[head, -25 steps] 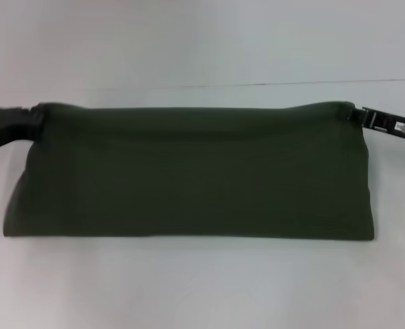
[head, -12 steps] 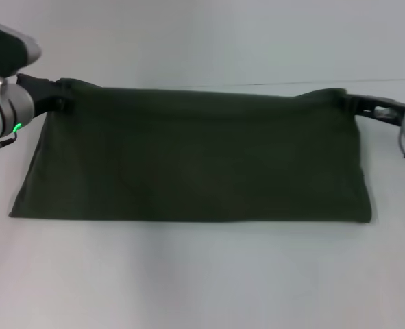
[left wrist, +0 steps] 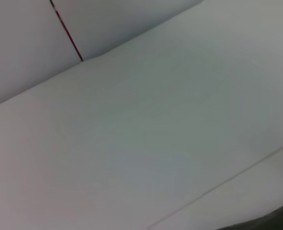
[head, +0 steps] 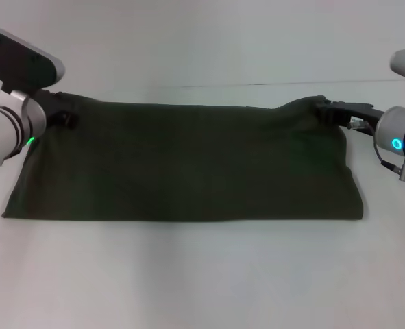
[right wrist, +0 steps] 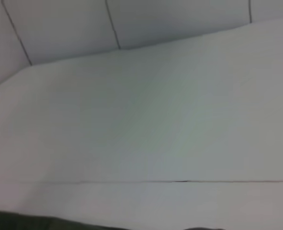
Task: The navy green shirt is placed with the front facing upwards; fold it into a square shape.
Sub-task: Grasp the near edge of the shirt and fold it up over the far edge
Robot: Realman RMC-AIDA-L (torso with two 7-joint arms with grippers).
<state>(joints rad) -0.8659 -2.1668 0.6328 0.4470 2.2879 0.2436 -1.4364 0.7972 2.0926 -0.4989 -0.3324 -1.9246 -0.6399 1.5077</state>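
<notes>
Head view, left to right. At the left edge of the frame you see the left gripper [head: 59, 110] at the upper left corner of the navy green shirt [head: 188, 161]; its jaws are starting to open and let go of the cloth, and the grey wrist with a green light sits just left of it. The shirt fills the middle band of the frame as a long dark olive strip, folded, its lower edge lying flat on the white table [head: 202, 274] and its upper edge raised between the two grips. No print or collar shows on the visible face. At the upper right corner of the shirt, the right gripper [head: 329, 110] is starting to open and let go of the fabric, which bunches into a small peak there; its wrist with a blue light sits at the right edge of the frame.

Both wrist views show you mostly bare white table, with only a dark sliver of cloth along the bottom edge.
</notes>
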